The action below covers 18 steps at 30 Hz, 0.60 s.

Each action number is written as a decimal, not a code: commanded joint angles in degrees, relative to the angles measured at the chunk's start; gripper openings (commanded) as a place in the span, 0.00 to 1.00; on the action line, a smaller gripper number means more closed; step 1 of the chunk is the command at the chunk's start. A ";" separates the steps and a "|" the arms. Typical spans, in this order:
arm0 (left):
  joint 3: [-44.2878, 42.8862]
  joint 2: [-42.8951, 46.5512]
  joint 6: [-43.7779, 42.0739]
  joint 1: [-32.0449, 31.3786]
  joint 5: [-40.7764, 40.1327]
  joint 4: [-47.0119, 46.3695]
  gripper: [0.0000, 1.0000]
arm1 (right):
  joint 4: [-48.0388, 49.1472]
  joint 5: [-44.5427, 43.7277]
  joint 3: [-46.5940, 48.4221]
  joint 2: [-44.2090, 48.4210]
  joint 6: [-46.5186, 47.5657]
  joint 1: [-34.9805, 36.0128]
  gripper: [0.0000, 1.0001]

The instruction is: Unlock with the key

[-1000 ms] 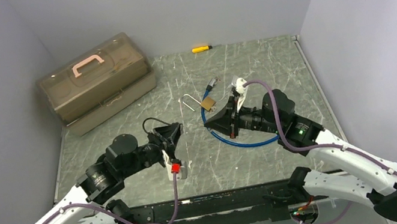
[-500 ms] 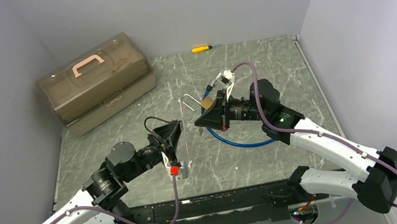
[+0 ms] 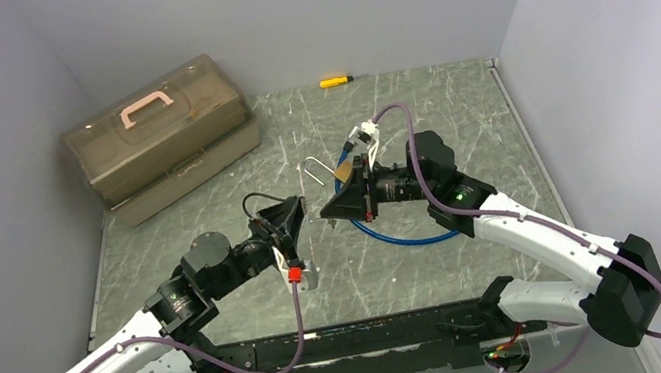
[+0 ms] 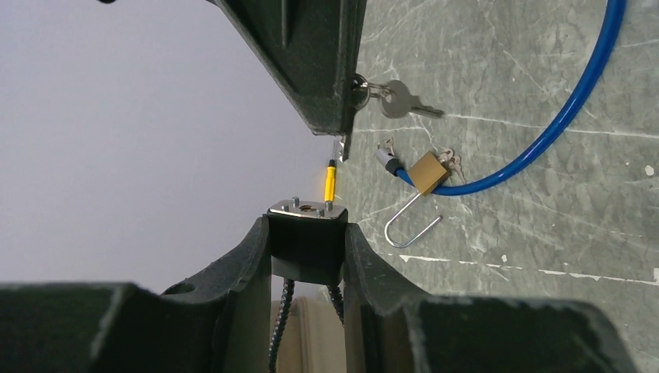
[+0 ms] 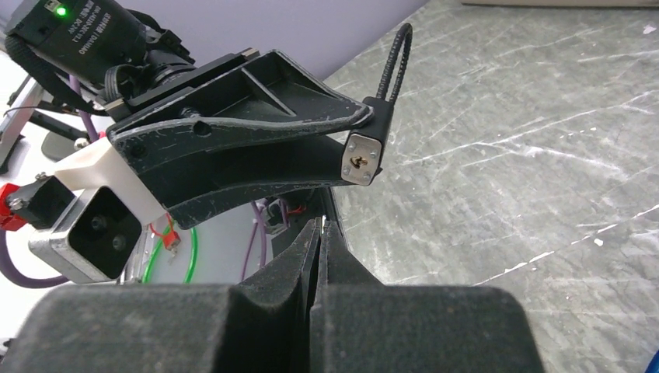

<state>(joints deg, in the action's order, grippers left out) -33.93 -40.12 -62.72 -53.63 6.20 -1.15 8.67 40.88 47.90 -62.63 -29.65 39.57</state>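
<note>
The left tool (image 4: 308, 233) sits low in the middle of the left wrist view, pinching a small silver lock (image 4: 307, 212) by its sides. The lock's keyhole face points away from the tool, and a black cord loop (image 5: 400, 54) stands in for a shackle behind it. In the right wrist view this lock is right of centre, with its keyhole facing the camera.

The right tool (image 5: 319, 233) has its fingers pressed together on a key (image 4: 340, 148). Only the short tip of the key shows below the black finger in the upper middle of the left wrist view. That tip hangs just above the lock and a little to its right, not touching it. A second key (image 4: 402, 100) dangles from a ring beside the same finger.

In the top view the two tools meet near the middle of the frame, well above the surface (image 3: 456, 115).

On the surface lies a brass padlock (image 4: 427, 172) with its shackle swung open, at the end of a blue cable (image 4: 571, 113) that curves away to the right. More keys lie by the padlock. A yellow screwdriver (image 3: 335, 80) lies at the far edge, top centre of the top view. A brown box with a pink handle (image 3: 161, 139) sits at the upper left.
</note>
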 commanded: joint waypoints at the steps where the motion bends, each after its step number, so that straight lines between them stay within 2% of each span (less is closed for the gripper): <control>1: -1.20 0.67 0.74 -0.17 0.56 -4.51 0.00 | 4.56 1.81 2.55 -0.63 -1.32 -0.11 0.00; 18: -0.56 1.25 0.70 -0.27 2.33 -4.35 0.00 | 8.02 1.58 2.70 -1.30 -2.71 -0.11 0.00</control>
<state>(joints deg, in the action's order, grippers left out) -33.93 -39.90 -62.70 -53.67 7.09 -2.52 12.12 42.06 47.94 -64.10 -31.66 39.57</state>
